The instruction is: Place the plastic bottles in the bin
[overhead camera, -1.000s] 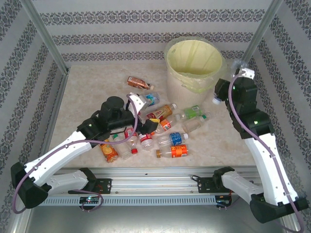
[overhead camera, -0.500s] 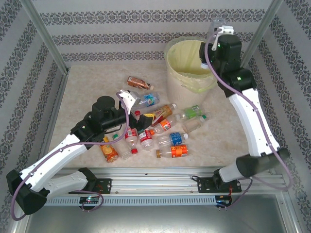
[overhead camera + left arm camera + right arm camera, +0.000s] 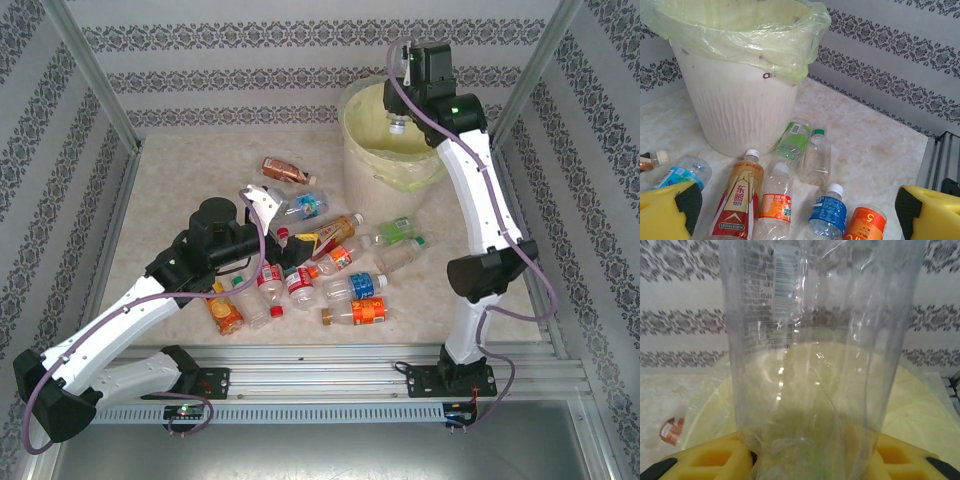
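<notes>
My right gripper (image 3: 400, 112) hangs over the bin (image 3: 352, 150), shut on a clear plastic bottle (image 3: 815, 340) that stands upright between its yellow fingers (image 3: 705, 460). The bag-lined inside of the bin (image 3: 925, 405) lies right below it. My left gripper (image 3: 285, 232) hovers open above the pile of plastic bottles (image 3: 340, 270) with nothing between its pads (image 3: 682, 205). Under it lie a red-gold labelled bottle (image 3: 737, 200), an orange-labelled one (image 3: 772, 205), a blue-labelled one (image 3: 827, 215) and an orange one (image 3: 865, 225). A green-labelled bottle (image 3: 792, 140) and a clear green-capped bottle (image 3: 816, 157) rest by the bin's wall (image 3: 735, 110).
A brown bottle (image 3: 285, 170) lies apart at the back left of the pile, and an orange one (image 3: 225, 312) under my left arm. Patterned walls and metal posts (image 3: 95, 80) close in the table. A rail (image 3: 330, 355) runs along the near edge.
The right arm swung up from the table's right side to above the bin, carrying the clear bottle. The left arm drew slightly back to the left, then held still.
</notes>
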